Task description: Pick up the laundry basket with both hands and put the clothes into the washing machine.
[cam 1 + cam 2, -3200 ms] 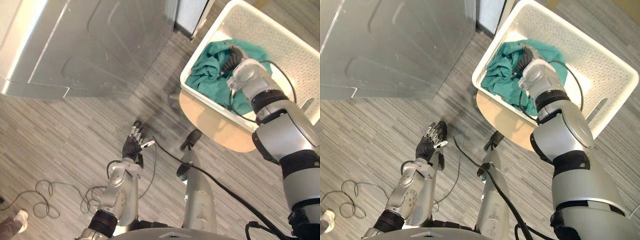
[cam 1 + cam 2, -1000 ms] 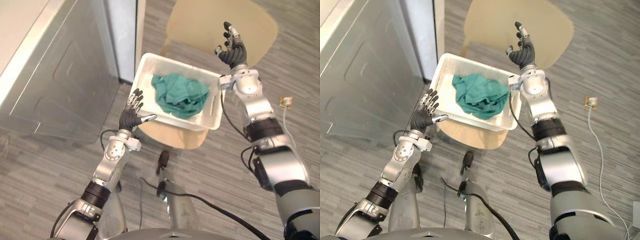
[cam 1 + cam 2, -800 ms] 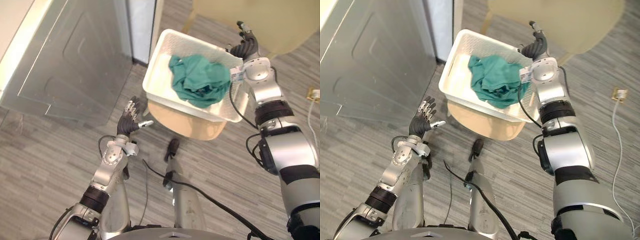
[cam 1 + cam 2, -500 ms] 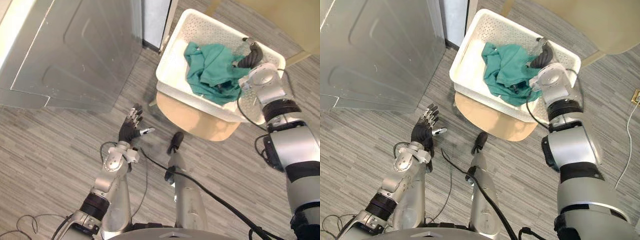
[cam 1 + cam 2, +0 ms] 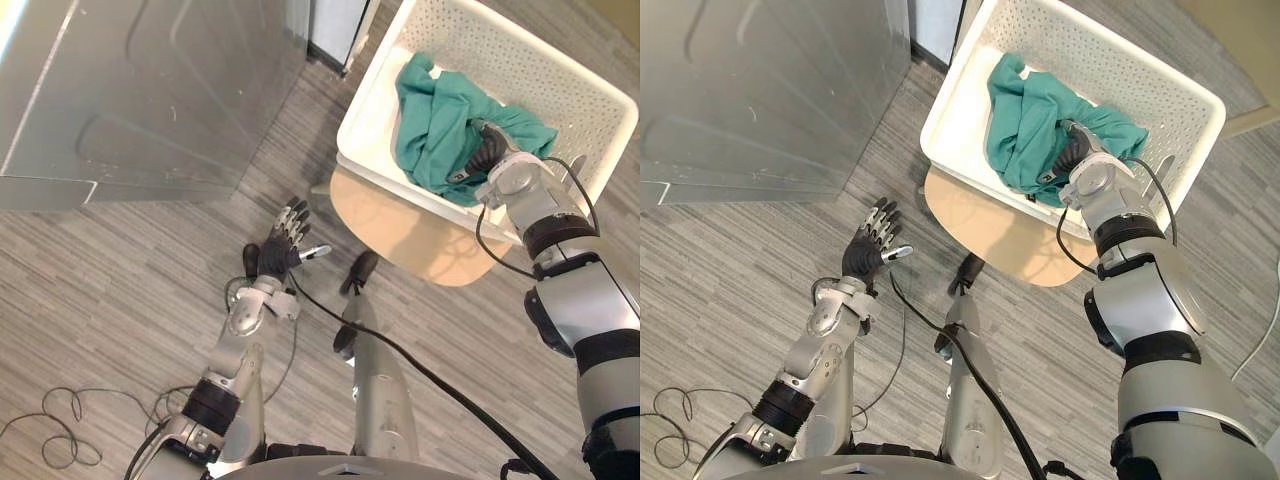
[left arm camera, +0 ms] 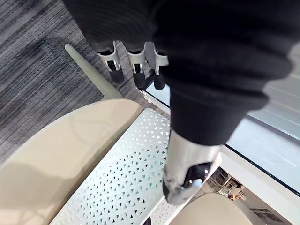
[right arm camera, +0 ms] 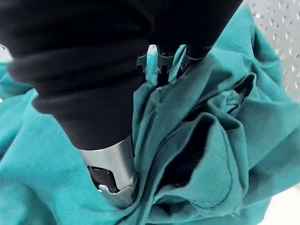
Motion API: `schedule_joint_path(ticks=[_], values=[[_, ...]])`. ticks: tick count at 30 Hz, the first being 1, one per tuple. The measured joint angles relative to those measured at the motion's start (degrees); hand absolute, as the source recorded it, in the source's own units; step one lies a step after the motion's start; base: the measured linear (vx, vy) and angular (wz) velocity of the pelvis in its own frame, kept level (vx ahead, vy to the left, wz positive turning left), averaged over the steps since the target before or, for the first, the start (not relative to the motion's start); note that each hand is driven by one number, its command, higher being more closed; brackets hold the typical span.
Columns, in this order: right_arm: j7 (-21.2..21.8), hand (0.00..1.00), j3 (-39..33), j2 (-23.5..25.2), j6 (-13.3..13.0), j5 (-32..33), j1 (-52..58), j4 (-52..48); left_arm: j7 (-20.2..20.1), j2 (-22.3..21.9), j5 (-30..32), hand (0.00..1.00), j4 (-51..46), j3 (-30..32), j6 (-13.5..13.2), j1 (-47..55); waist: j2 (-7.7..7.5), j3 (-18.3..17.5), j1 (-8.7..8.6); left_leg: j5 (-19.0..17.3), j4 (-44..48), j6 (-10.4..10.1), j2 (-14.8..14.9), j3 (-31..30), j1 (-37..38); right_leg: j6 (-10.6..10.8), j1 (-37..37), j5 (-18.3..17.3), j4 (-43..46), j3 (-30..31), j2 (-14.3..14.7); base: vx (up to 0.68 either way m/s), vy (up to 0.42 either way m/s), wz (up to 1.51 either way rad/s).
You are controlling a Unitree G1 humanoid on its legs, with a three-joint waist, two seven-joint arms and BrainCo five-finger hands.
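The white perforated laundry basket (image 5: 375, 100) rests on a beige chair seat (image 5: 420, 235) at the upper right. A teal cloth (image 5: 435, 120) lies bunched inside it. My right hand (image 5: 488, 152) is down in the basket, pushed into the folds of the cloth (image 7: 225, 131), which wrap around the hand (image 7: 93, 70). My left hand (image 5: 280, 250) hangs open over the floor, to the left of the chair and apart from the basket. In the left wrist view its straight fingers (image 6: 136, 68) point past the basket's wall (image 6: 122, 173).
A large grey metal panel (image 5: 150, 90) fills the upper left, with a dark gap (image 5: 335, 25) between it and the basket. A second beige chair part (image 5: 1250, 60) shows beyond the basket. Grey wood-pattern floor (image 5: 100, 330) lies below my left hand.
The camera has swung. My right hand moved from above the basket's far rim into the teal cloth. My left hand drew away from the basket's left rim and now hangs over the floor.
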Motion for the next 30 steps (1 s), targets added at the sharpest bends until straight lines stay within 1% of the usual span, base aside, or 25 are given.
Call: schedule_joint_path(ticks=[5,8,10,12,13,14,16,17,19,20,21,24,26,27,28,30], values=[[-0.1,0.0,2.0,0.1,-0.1,0.0,-0.7,-0.1,0.1,-2.2,-1.1,0.0,0.0,0.0,0.0,-1.1,-0.01,0.0,-0.12,0.1,-0.1,-0.1,0.6,0.3,0.0,0.0,-0.3,0.0,0.0,0.2,0.4,-0.02,-0.002,-0.03],[-0.1,0.0,2.6,0.2,-0.1,0.0,-0.7,-0.1,0.1,-2.5,-2.2,0.0,0.0,0.0,0.0,-1.5,0.0,0.0,-0.07,0.1,-0.6,-0.2,0.5,0.5,-0.1,0.0,-0.5,0.0,0.0,0.4,0.3,-0.05,0.013,-0.01],[-0.4,0.0,3.2,0.1,0.0,-2.1,-0.8,0.2,0.1,-2.4,-2.9,0.0,-0.5,-0.1,-0.1,-1.6,-0.02,-0.1,0.04,0.8,-1.6,-0.1,0.4,0.8,-0.3,0.0,-1.3,0.0,0.0,0.4,0.2,-0.06,0.007,0.02],[-1.4,0.0,4.0,-0.4,0.0,-2.8,-1.8,0.2,0.0,-2.3,-3.4,0.0,-2.5,-0.2,-0.2,-1.5,-0.02,-0.1,0.09,1.7,-2.8,-0.2,0.3,1.1,-0.9,0.0,-2.4,0.0,-0.2,0.4,0.1,-0.05,-0.004,0.01],[-2.0,0.0,4.2,-0.9,0.0,-4.5,-2.4,0.1,0.0,-2.3,-3.6,0.0,-3.6,-0.3,-0.3,-1.4,0.0,-0.1,0.27,2.3,-3.6,-0.5,0.2,1.4,-1.2,-0.1,-2.9,0.1,-0.7,0.4,0.2,-0.05,-0.011,-0.01],[-2.4,0.0,4.3,-1.1,0.0,-4.5,-3.0,0.1,-0.5,-2.3,-4.4,0.0,-4.4,-0.5,-0.3,-1.4,0.06,-0.2,0.6,3.0,-4.5,-0.5,0.2,1.7,-1.3,-0.5,-3.6,0.4,-0.7,0.6,0.2,-0.05,-0.01,-0.02],[-2.9,0.0,5.6,-1.6,-0.1,-4.4,-3.8,0.1,-1.2,-2.3,-5.1,0.0,-4.7,-1.0,-0.5,-1.4,0.08,-0.3,0.87,3.6,-5.7,-0.9,0.1,1.9,-1.4,-0.7,-4.4,0.2,-0.7,0.7,0.3,-0.06,-0.009,-0.02],[-3.1,1.0,6.5,-1.8,-0.1,-4.4,-3.9,0.1,-1.3,-2.3,-5.6,0.0,-4.7,-1.4,-0.5,-1.1,0.03,-0.5,0.93,3.9,-6.4,-0.9,0.1,2.0,-1.5,-0.8,-4.9,0.2,-0.7,0.7,0.3,-0.06,-0.01,0.02],[-3.2,1.0,7.0,-1.8,-0.1,-3.1,-4.0,0.1,-2.3,-2.7,-5.6,0.0,-4.7,-2.3,-0.5,0.2,0.12,-2.7,1.05,5.0,-7.7,-1.1,0.1,2.5,-2.8,-1.0,-6.9,0.2,-0.7,0.7,0.3,-0.05,-0.01,0.04],[-3.3,1.0,7.3,-1.8,-0.1,-2.3,-4.0,0.1,-2.4,-3.0,-5.6,0.0,-4.7,-2.3,-0.5,0.6,0.11,-3.2,1.17,5.2,-8.0,-1.0,0.1,2.7,-3.0,-1.1,-7.3,0.3,-0.7,0.8,0.3,-0.06,-0.011,-0.01],[-3.3,1.0,7.7,-1.8,-0.1,0.9,-4.0,0.1,-2.4,-3.5,-5.6,0.0,-4.7,-2.3,-0.5,1.4,0.13,-4.0,1.35,5.6,-8.6,-1.1,0.2,3.3,-3.2,-1.2,-8.0,0.4,-0.7,1.0,0.3,-0.05,-0.009,-0.05],[-3.3,1.0,7.7,-1.6,-0.5,10.5,-4.0,0.5,-3.0,-4.3,-5.7,0.0,-4.7,-2.6,-0.5,2.0,0.92,-4.9,1.66,6.2,-9.3,-1.6,0.4,3.6,-3.0,-1.9,-8.2,0.2,-0.7,1.0,0.5,-0.05,-0.006,-0.03],[-3.3,1.0,7.6,-1.2,-0.7,14.8,-4.1,1.4,-3.2,-4.3,-5.7,0.0,-4.7,-2.5,-0.5,2.0,1.13,-5.2,2.07,6.3,-9.4,-1.6,0.5,3.7,-2.7,-2.2,-8.2,0.5,-0.7,1.2,0.6,-0.05,-0.006,-0.07],[-3.3,1.0,7.5,-0.9,-1.3,17.9,-4.1,2.3,-3.2,-4.3,-6.2,0.0,-4.7,-2.6,-0.5,2.0,1.12,-5.4,2.47,6.3,-9.7,-1.6,0.6,4.1,-2.2,-2.2,-8.1,0.5,-0.7,1.6,0.7,-0.04,-0.006,-0.09],[-3.2,1.0,7.5,-0.7,-1.4,20.7,-3.9,2.6,-3.2,-4.3,-6.7,0.0,-4.7,-2.5,-0.4,2.1,1.3,-6.1,2.61,6.5,-10.0,-1.7,0.6,4.2,-2.1,-2.3,-8.1,0.6,-0.7,1.7,0.7,-0.04,-0.006,-0.07],[-3.1,1.0,7.3,-0.4,-1.5,23.0,-3.1,2.8,-3.2,-4.3,-6.8,0.0,-4.7,-2.4,-0.4,2.1,1.73,-6.9,2.88,6.8,-10.4,-1.6,0.6,4.4,-1.8,-2.3,-8.0,0.6,-0.7,1.7,0.8,-0.04,-0.002,-0.02]])
